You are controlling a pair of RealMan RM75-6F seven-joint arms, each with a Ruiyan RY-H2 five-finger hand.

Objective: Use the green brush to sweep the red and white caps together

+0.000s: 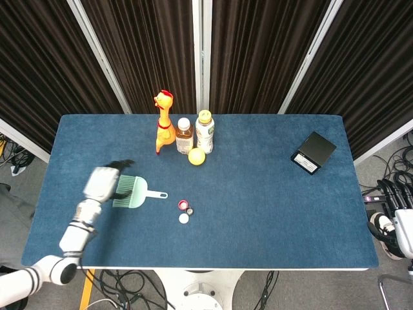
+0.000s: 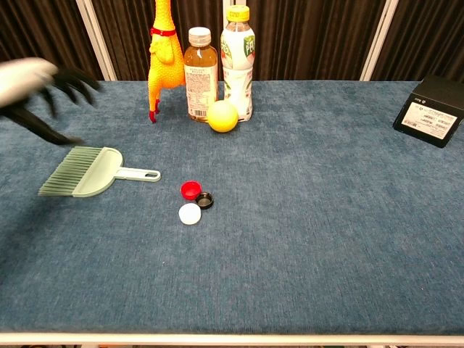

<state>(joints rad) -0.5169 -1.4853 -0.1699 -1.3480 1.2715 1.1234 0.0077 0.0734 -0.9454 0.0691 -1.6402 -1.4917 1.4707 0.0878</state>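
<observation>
The green brush (image 1: pixel 132 192) (image 2: pixel 88 172) lies flat on the blue table, its handle pointing right toward the caps. The red cap (image 1: pixel 182 205) (image 2: pixel 191 190) sits beside a black cap (image 2: pixel 204 199), with the white cap (image 1: pixel 184 218) (image 2: pixel 190 214) just in front of them. My left hand (image 1: pixel 103 183) (image 2: pixel 40 90) hovers blurred to the left of and above the brush, fingers spread, holding nothing. My right hand (image 1: pixel 395 223) hangs off the table's right edge; its fingers are spread open.
A rubber chicken (image 1: pixel 162 121), two bottles (image 1: pixel 195 132) and a yellow ball (image 1: pixel 197 156) stand at the back centre. A black box (image 1: pixel 313 152) lies at the back right.
</observation>
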